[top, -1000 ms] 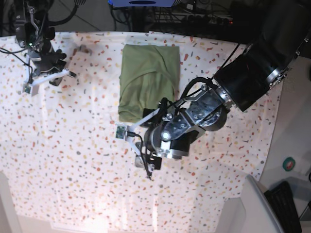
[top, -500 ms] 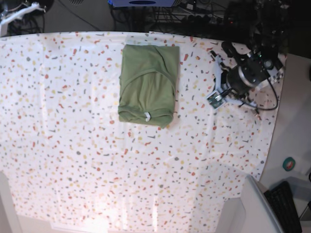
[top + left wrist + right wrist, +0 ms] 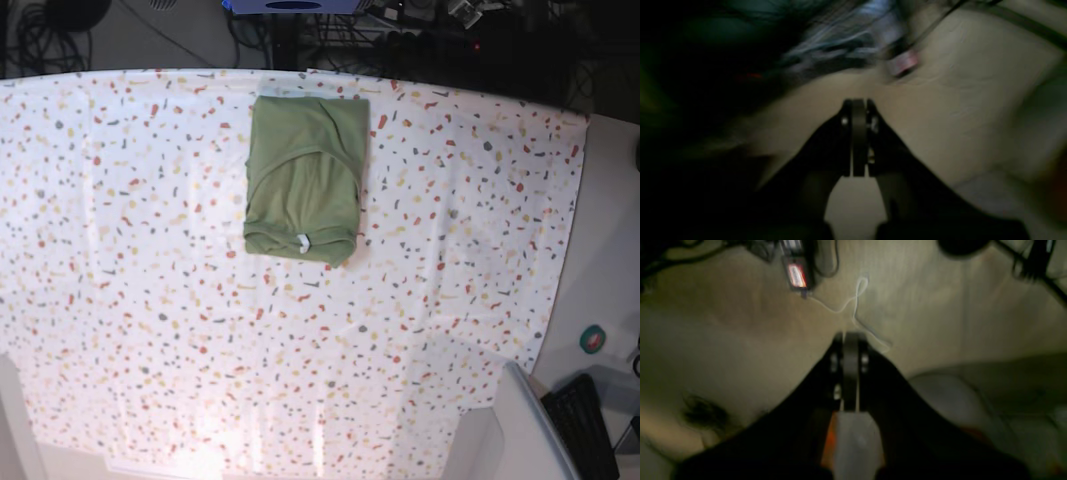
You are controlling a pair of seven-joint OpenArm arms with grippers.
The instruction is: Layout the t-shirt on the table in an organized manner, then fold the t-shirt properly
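Observation:
The olive-green t-shirt (image 3: 305,178) lies folded into a neat rectangle on the speckled table (image 3: 150,300), near the far edge at the middle, with its small white tag (image 3: 304,239) at the near edge. Neither arm shows in the base view. In the left wrist view my left gripper (image 3: 855,110) is shut and empty over a dim beige floor. In the right wrist view my right gripper (image 3: 847,343) is shut and empty over a similar floor. Both wrist views are dark and blurred, and neither shows the t-shirt.
Dark cables and equipment (image 3: 440,30) run along the table's far edge. A grey-white surface (image 3: 610,250) borders the table on the right, with a keyboard (image 3: 590,420) and a small round teal object (image 3: 594,338) near its corner. A thin white cord (image 3: 857,300) lies on the floor.
Both arms have left the base view: the right-hand arm pulled off the table's far edge and the other arm left at the far left corner. The folded t-shirt has not moved.

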